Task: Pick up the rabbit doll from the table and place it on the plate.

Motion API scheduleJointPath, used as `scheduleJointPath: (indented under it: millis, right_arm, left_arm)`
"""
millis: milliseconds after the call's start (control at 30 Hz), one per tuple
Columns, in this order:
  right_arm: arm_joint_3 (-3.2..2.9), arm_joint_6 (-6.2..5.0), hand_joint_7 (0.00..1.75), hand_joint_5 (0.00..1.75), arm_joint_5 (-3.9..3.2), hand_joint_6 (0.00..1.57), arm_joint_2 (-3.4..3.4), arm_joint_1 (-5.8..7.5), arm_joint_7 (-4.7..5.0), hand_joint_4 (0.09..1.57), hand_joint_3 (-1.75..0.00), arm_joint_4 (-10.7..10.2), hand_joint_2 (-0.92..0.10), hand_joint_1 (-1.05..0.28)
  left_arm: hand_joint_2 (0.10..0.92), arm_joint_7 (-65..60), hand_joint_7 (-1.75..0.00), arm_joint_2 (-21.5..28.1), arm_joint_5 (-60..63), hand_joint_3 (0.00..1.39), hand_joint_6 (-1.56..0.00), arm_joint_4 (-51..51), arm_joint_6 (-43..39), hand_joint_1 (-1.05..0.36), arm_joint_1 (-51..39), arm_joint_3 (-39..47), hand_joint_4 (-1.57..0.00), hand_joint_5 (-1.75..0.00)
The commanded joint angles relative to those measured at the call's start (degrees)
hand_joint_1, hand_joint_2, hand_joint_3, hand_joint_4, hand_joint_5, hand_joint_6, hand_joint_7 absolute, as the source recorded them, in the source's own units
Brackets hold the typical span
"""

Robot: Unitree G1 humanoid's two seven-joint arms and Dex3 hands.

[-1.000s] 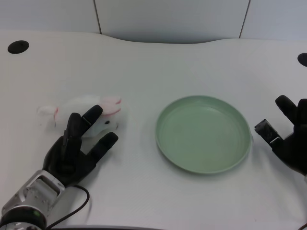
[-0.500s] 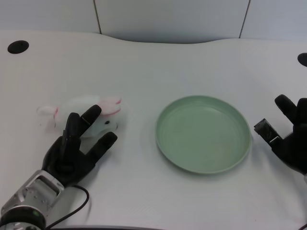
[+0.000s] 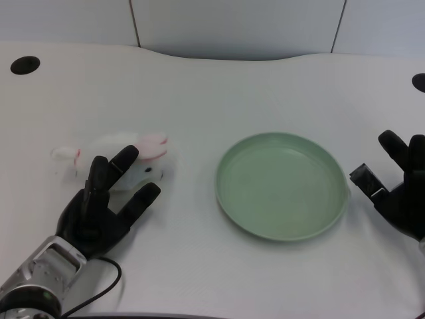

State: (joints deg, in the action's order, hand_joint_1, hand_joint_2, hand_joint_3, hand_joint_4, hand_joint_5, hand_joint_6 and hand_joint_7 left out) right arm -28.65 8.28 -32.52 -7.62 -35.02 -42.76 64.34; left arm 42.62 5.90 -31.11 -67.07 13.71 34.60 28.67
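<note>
Head view: the rabbit doll (image 3: 126,157) is seen lying on its side on the white table (image 3: 199,93), left of centre. Its body is white, with pink ears at its 3 o'clock end and a small white and pink part at its 9 o'clock end. The doll lies flat on the table surface and is lifted by nothing.

At the doll's 6 o'clock, the left hand (image 3: 99,209) is seen reaching up from the lower left corner. The black fingers (image 3: 123,163) are spread apart and stretched toward the doll; the tips of the upper ones overlap the doll's near edge, but whether they touch it cannot be told. Nothing is held in the hand. The silver forearm (image 3: 36,279) is shown behind it, at the hand's 7 o'clock, with a black cable (image 3: 109,289) curling beside it.

At the doll's 3 o'clock, well apart from it, the green plate (image 3: 229,199) is set on the table, round and shallow, with nothing in it.

At the plate's 3 o'clock, near its rim but apart from it, the right hand (image 3: 402,189) is seen at the picture's edge.

Two dark round holes are seen in the tabletop: one (image 3: 25,65) at 10 o'clock from the doll, the other (image 3: 419,82) at 2 o'clock from the plate.
</note>
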Motion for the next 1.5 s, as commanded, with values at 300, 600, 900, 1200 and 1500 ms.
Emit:
scheduleJointPath:
  millis: [300,600,900,1200,1500]
  right_arm:
    - [-0.41,-0.39,1.73,1.75,0.10,0.54,-0.67,-0.34,-0.51,0.60,-0.28,0.7,-0.92,-0.66]
    - [-0.21,-1.00,1.73,1.75,0.49,0.54,-0.93,-0.46,-0.49,0.60,-0.29,1.0,-0.92,-0.67]
    - [-0.28,-1.07,1.72,1.75,0.37,0.55,-0.89,-0.40,-0.54,0.60,-0.27,1.0,-0.92,-0.67]
    - [-0.34,-0.77,1.70,1.75,0.28,0.55,-1.04,-0.44,-0.84,0.60,-0.27,1.1,-0.92,-0.66]
    - [-0.31,-0.54,1.74,1.75,0.19,0.54,-0.73,-0.38,-0.47,0.61,-0.28,0.6,-0.92,-0.66]
  left_arm:
    - [0.921,1.1,-0.73,1.4,0.1,0.37,-0.51,-0.1,-0.2,-0.66,-0.2,0.3,-0.31,-1.51]
    - [0.921,0.3,-0.73,1.1,0.0,0.36,-0.54,0.0,-0.2,-0.66,-0.1,0.4,-0.33,-1.53]
    - [0.921,0.3,-0.72,1.1,0.1,0.38,-0.55,0.1,-0.1,-0.66,-0.1,0.5,-0.33,-1.53]
    - [0.921,0.3,-0.73,1.1,0.2,0.38,-0.55,0.2,-0.4,-0.66,-0.2,0.6,-0.33,-1.53]
    - [0.921,0.2,-0.72,1.2,0.2,0.38,-0.56,0.4,0.0,-0.67,-0.3,0.7,-0.34,-1.54]
